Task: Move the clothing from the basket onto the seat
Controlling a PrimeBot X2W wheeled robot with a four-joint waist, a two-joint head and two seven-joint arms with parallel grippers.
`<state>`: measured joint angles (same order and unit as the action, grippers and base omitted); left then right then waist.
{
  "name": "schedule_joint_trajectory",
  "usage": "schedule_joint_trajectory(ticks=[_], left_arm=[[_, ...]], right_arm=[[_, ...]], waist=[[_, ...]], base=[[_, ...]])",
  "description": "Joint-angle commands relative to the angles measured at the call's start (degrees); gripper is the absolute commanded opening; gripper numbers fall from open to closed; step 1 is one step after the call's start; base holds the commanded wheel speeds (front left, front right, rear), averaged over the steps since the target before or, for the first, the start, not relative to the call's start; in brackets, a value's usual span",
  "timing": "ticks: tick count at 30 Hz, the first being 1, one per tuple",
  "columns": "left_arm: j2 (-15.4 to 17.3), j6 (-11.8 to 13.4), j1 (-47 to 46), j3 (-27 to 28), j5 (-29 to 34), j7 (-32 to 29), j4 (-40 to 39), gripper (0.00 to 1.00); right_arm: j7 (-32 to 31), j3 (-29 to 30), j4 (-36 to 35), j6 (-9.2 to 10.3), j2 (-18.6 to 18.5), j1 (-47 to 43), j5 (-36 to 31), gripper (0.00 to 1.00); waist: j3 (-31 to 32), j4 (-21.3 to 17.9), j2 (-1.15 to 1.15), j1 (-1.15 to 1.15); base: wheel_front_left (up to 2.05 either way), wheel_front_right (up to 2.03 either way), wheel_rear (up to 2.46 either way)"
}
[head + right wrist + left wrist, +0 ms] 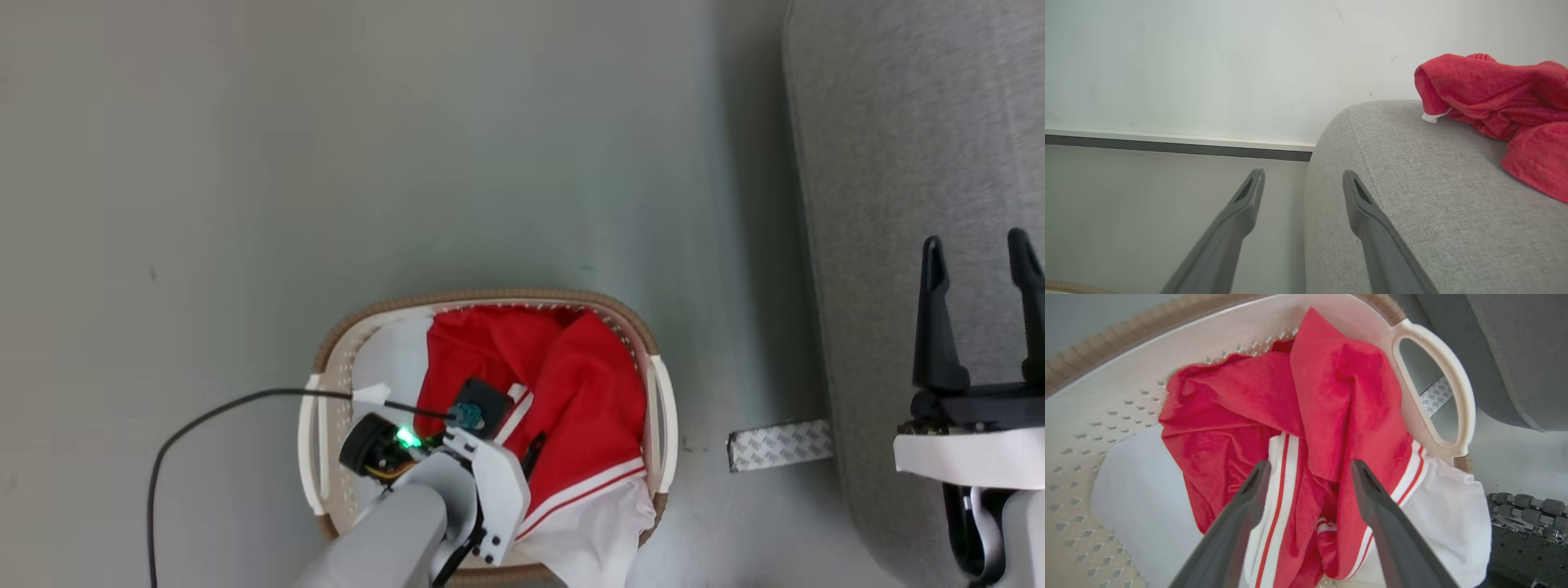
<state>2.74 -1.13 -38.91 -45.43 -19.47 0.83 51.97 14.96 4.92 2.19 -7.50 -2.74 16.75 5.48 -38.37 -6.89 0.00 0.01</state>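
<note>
Left end effector (1310, 463) gaping, empty, over red striped fabric garment (1331, 396) in cream oval plastic basket (1106, 347)
Right end effector (1303, 172) same deal, by the grey upholstered seat (1412, 183)'s rounded edge, open floor beside.

red garment (1502, 98) lies on seat (1412, 196) beyond open end effector (1303, 172).

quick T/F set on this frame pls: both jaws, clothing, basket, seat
1. The left jaws are shut on the clothing. False: they stand open, one on each side of a fold of it, and it lies in the basket.
2. A red garment lies on the seat. True.
3. The basket stands on the seat. False: it stands on the floor beside the seat.
4. The right jaws are open, over the seat. True.
</note>
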Motion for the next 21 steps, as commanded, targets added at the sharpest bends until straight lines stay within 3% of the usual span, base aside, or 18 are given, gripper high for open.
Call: schedule_joint_trajectory(ticks=[1, 9, 21], left_arm=[[0.3, 0.4, -1.6, -0.8, -1.6, 0.4, 0.5, 1.00], [0.3, 0.8, -5.5, -4.3, -9.3, 2.8, 0.4, 1.00], [0.3, 1.1, -9.4, -9.4, -14.5, 3.9, 4.4, 1.00]], right_arm=[[0.2, 0.2, -0.7, 0.02, -0.1, 1.3, -0.7, 1.00], [0.1, -0.1, -1.4, 0.02, -0.1, 2.2, -0.2, 1.00], [0.1, -1.2, -1.4, 0.02, -0.1, 3.1, 2.8, 1.00]], waist=[[-2.4, 0.3, 0.00, -0.01], [-5.4, -0.2, 0.00, -0.01], [-8.7, -2.9, 0.00, -0.01]], base=[[0.00, 0.00, 0.00], [0.00, 0.00, 0.00], [0.00, 0.00, 0.00]])
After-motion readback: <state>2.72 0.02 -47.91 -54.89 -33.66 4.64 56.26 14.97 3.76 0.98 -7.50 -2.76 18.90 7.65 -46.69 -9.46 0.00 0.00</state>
